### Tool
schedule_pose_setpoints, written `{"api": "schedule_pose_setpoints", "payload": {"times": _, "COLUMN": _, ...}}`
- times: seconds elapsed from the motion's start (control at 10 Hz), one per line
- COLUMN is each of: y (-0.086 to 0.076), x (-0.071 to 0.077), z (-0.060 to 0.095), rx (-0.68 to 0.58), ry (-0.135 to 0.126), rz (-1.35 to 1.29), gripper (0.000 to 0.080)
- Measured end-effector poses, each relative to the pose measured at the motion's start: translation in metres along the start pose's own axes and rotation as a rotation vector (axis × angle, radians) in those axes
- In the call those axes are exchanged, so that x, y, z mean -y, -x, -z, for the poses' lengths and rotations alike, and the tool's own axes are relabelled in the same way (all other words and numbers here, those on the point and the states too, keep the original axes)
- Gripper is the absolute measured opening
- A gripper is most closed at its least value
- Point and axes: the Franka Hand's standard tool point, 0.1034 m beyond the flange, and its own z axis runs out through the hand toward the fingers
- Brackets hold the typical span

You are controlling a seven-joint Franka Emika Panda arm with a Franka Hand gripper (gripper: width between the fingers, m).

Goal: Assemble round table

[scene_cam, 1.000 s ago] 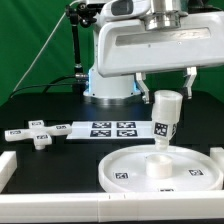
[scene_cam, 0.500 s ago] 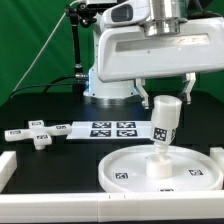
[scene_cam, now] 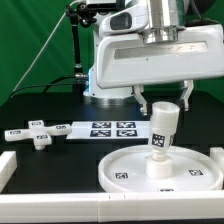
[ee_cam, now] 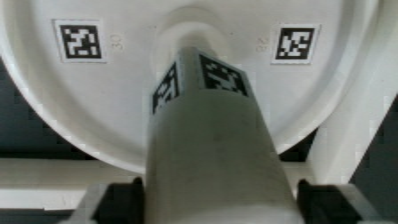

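Note:
The large rimmed round disc (scene_cam: 160, 170) lies flat on the black table at the exterior view's front right. My gripper (scene_cam: 165, 100) is shut on the thick short cylinder (scene_cam: 162, 128) and holds it upright, slightly tilted, with its lower end on or just above the disc's centre hub. In the wrist view the cylinder (ee_cam: 214, 130) runs between the dark finger pads (ee_cam: 121, 200) toward the disc (ee_cam: 107, 90), which shows tags on either side. The small cross-shaped piece (scene_cam: 36, 133) lies on the table at the exterior view's left.
The marker board (scene_cam: 105, 128) lies flat behind the disc. White border rails run along the front (scene_cam: 50, 211) and the exterior view's left side (scene_cam: 4, 170). The arm's white base (scene_cam: 110, 85) stands at the back.
The cylinder and gripper have lowered slightly over the disc's centre.

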Motion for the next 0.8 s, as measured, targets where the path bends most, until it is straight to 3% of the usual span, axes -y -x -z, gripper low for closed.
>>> {"api": "schedule_pose_setpoints", "payload": {"times": 0.8, "y": 0.0065, "x": -0.0007, "z": -0.0097, "rx": -0.046, "ry": 0.010, "rz": 0.003, "gripper": 0.0412}}
